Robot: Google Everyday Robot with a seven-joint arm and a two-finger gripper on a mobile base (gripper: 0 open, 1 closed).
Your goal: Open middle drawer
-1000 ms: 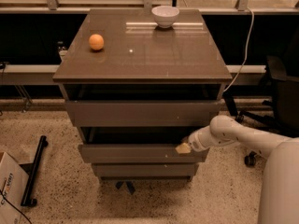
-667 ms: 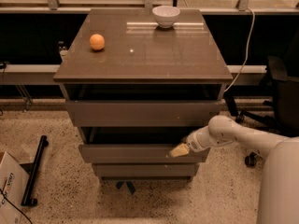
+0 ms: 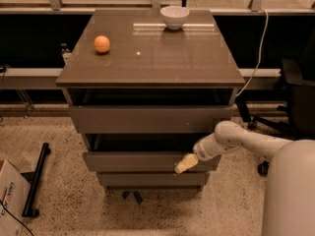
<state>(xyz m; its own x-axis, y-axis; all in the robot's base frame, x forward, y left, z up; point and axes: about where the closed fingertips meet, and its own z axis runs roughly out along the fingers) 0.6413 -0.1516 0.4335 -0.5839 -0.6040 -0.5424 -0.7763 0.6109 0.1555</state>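
The middle drawer (image 3: 133, 161) is a flat grey-brown handleless front, second of three in the cabinet, with a dark gap above it. My gripper (image 3: 183, 165), with a cream-coloured tip, is at the middle drawer's front, right of centre near its lower edge. It appears to touch the front. My white arm (image 3: 231, 139) reaches in from the lower right. The wider top drawer (image 3: 147, 119) is above and the narrow bottom drawer (image 3: 147, 179) is below.
On the cabinet top (image 3: 162, 63) lie an orange (image 3: 102, 44) at the left and a white bowl (image 3: 174, 16) at the back. An office chair (image 3: 295, 97) stands right, a cardboard box (image 3: 10, 200) and a black bar (image 3: 37, 178) lie on the floor left.
My gripper has slid a little to the left and slightly down along the middle drawer front. The drawers, orange and bowl have not visibly moved.
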